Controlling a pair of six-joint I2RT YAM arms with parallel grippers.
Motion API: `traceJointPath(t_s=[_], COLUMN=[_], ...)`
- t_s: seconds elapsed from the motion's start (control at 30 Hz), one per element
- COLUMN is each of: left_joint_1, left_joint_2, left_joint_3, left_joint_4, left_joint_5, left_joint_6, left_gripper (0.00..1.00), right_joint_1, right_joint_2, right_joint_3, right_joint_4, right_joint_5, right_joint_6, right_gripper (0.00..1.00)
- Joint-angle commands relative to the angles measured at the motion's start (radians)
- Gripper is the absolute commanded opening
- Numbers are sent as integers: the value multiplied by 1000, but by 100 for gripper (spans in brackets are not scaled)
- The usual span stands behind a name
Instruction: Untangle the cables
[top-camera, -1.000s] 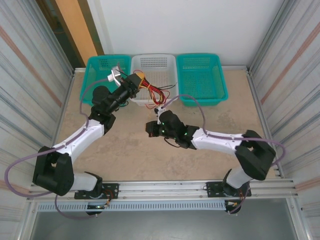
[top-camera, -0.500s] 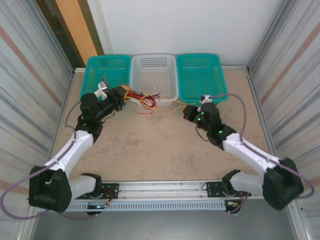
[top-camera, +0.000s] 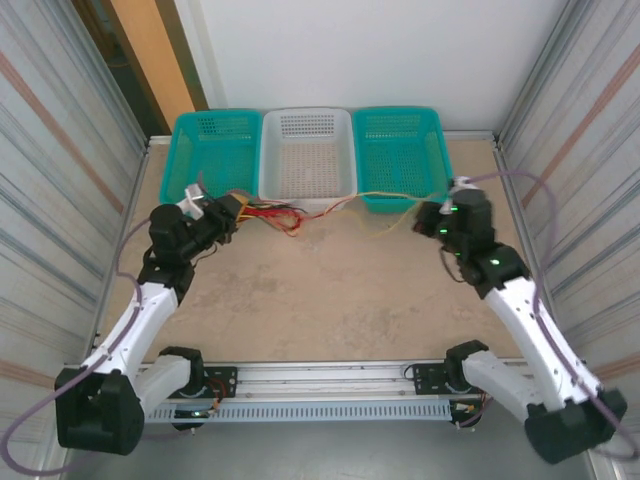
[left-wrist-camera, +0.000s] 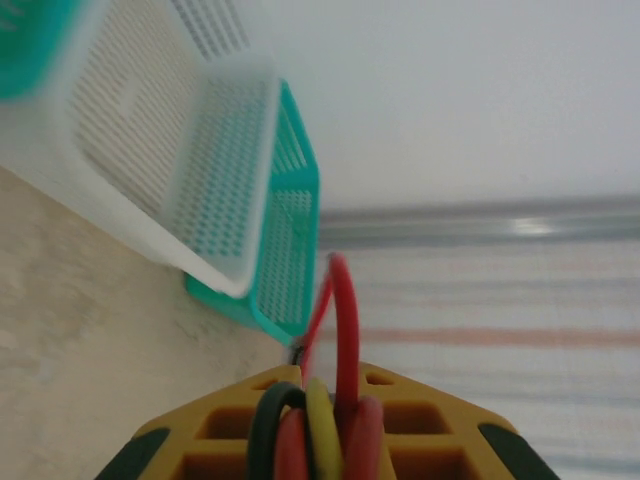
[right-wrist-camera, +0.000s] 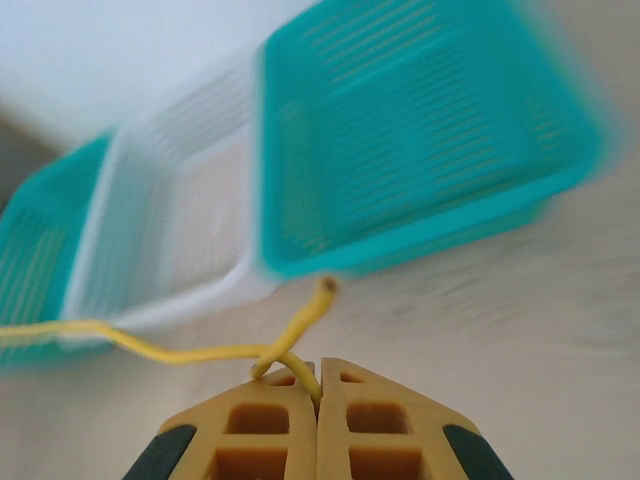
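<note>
Red, black and yellow cables (top-camera: 272, 212) bunch in the left gripper (top-camera: 233, 206), clamped around them near a white basket (top-camera: 306, 112). We see one yellow strand (right-wrist-camera: 200, 353) stretched across to the right gripper (right-wrist-camera: 318, 385), whose jaws pinch it. Three perforated plastic baskets line the mottled beige table (top-camera: 320, 300), the white one between a left teal basket (top-camera: 216, 115) and a right teal basket (top-camera: 397, 111).

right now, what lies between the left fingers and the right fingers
A yellow cable stretches from the left fingers to the right fingers across the front edge of the right teal basket, in the top view.
</note>
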Motion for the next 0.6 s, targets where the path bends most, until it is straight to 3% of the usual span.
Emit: traceJointPath(t_s=[0.0, 0.13, 0.27, 0.4, 0.57], left_joint_1=[37, 21, -124, -304, -425], left_joint_2=[-11, 21, 65, 134, 262], left_joint_3=[-39, -49, -42, -84, -128], left_joint_4=[-74, -43, -49, -22, 112], left_joint_5=[-45, -35, -89, -202, -256], left_joint_6=[63, 64, 99, 103, 80], left_gripper=[0, 0, 0, 0, 0], right_joint_1=[-157, -250, -230, -130, 42], right_joint_2=[-91, -86, -61, -55, -21], right_joint_3=[38, 82, 96, 109, 131], right_joint_4=[-113, -122, -97, -99, -130], right_joint_5=[-11, -119, -179, -135, -41], right_joint_6=[-16, -32, -14, -12, -30], right_gripper=[0, 0, 0, 0, 0])
